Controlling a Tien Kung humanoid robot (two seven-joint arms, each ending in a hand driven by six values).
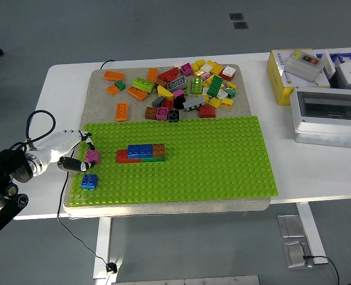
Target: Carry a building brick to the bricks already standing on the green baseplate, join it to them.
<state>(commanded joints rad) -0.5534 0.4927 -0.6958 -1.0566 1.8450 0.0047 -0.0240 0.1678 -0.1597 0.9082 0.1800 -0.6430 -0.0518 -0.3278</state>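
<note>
At the baseplate's left edge: the left hand [74, 152] reaches in over the green baseplate [223, 160]; only this hand shows
Hand state: fingers held wide open around a small pink brick [92, 156], not gripping it, index beyond its far side, thumb below it at the near side; whether the brick sits on the studs or is lifted just off them cannot be told
Task's thing: the pink brick is near the plate's left border, left of the joined bricks [142, 152] and apart from them, a strip of bare studs between
Joined bricks: a low row of red, blue, brown and green pieces standing left of the plate's middle
Blue brick [89, 181]: alone on the plate, just in front of the hand, not touched
Surface: the baseplate lies on a beige mat [98, 83] on the white table [62, 83]; a loose pile of bricks [187, 86] in many colours sits on the mat's far part
Table's right end: a grey case with a clear lid [328, 117]; a yellow box [280, 76] behind it
Room: grey floor around the table
Arm pose: the black forearm comes in low from the picture's left edge, a black cable [35, 122] looping above the wrist; the hand's white back faces up, fingers pointing right
</note>
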